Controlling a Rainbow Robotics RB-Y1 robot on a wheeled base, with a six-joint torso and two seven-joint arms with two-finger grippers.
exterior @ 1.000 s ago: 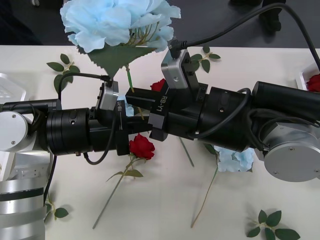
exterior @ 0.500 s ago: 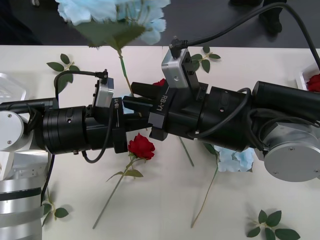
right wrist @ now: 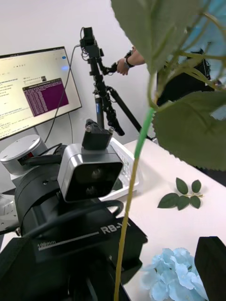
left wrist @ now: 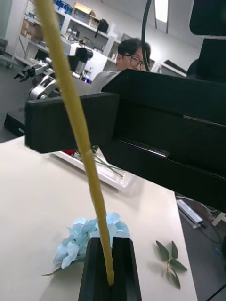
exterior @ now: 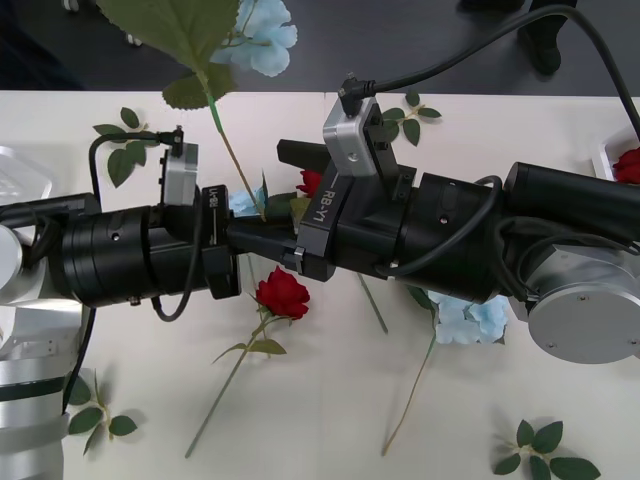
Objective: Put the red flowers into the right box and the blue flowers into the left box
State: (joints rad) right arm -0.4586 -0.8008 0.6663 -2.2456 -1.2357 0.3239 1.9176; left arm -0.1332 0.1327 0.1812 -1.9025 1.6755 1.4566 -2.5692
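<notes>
**Mia:** Which tool has the blue flower (exterior: 262,35) now?

**Ben:** The left tool (exterior: 262,222). It is clenched on the bottom end of the thin stem, in the middle of the bench (exterior: 480,420). In the left wrist view the two black fingers (left wrist: 123,268) press the yellow-green stem from both sides. The bloom stands up high, at the far side.

**Mia:** And the right tool (exterior: 290,165)?

**Ben:** It sits right next to the left one, and its fingers are apart around the stem, not squeezing it.

**Mia:** So what is the good way to do this bit?

**Ben:** I think the right tool should pull straight back first, so it does not catch a leaf. Then the left arm can carry the flower over to the left box (exterior: 22,172), the white tray at the left edge.

**Mia:** Could it go wrong?

**Ben:** The bloom is heavy and the stem is thin, so it may swing. Go slow, keep the stem up, and lower it flat inside the tray. Mind the red flower (exterior: 283,293) lying just below the tools.
</notes>
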